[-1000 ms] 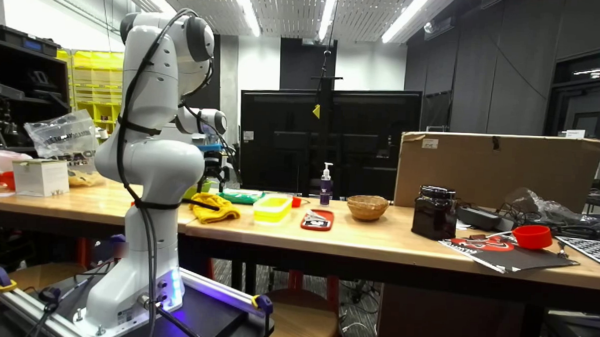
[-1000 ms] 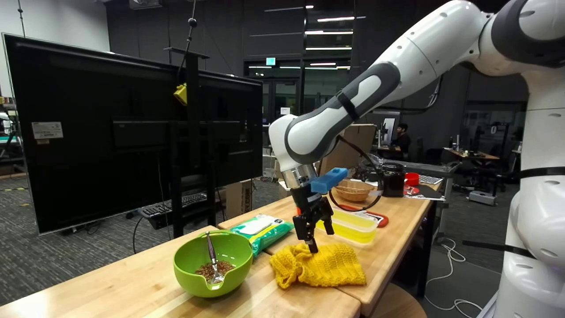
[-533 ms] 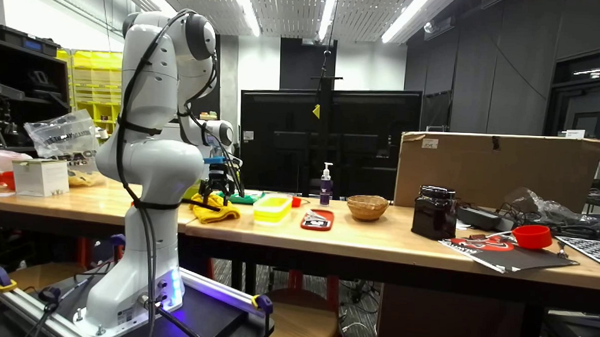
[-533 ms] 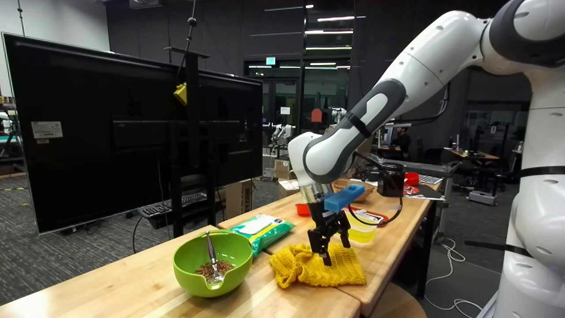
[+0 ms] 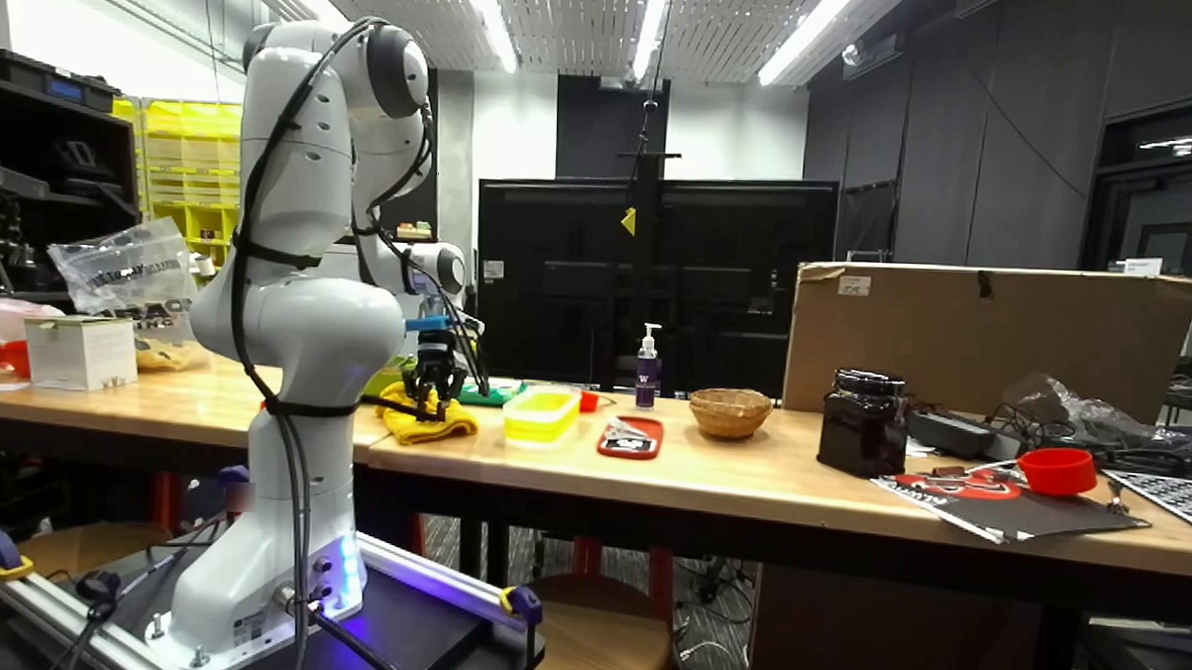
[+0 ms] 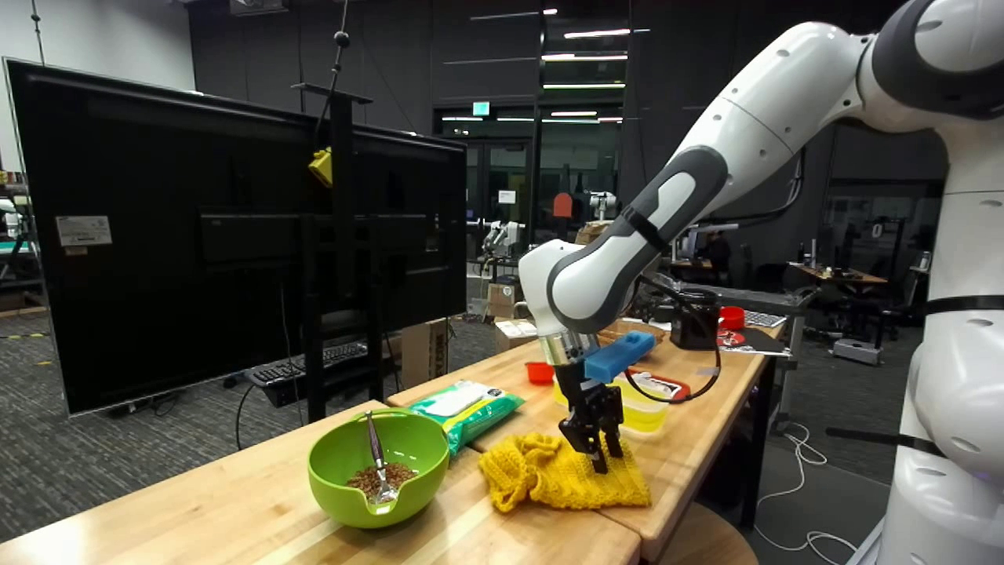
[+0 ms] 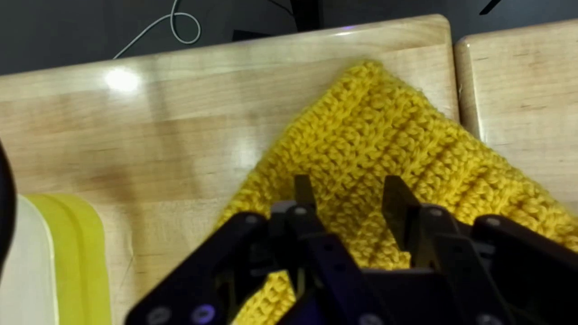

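A knitted yellow cloth (image 6: 533, 486) lies rumpled on the wooden table, across the seam between two tabletops. My black gripper (image 6: 609, 461) points down at it, fingertips at or just above the knit; contact cannot be told for sure. In the wrist view the gripper (image 7: 348, 178) has its two fingers (image 7: 397, 198) apart, partly closed, with yellow knit (image 7: 365, 117) showing below and between them. No fold is clearly pinched. In an exterior view the gripper (image 5: 432, 414) appears small in front of the same cloth (image 5: 424, 432).
Beside the cloth are a yellow container (image 6: 647, 416), a green wipes pack (image 6: 478, 420) and a green bowl (image 6: 337, 494) holding brown bits and a spoon (image 6: 375, 443). Further along stand a red tray (image 5: 655, 436), pump bottle (image 5: 646, 381), wicker basket (image 5: 729, 419) and dark jar (image 5: 862, 429).
Over the last second the gripper has come down to the cloth and shifted toward the table's robot-side edge. Its fingers have drawn closer together in the last half second. The cloth looks unmoved.
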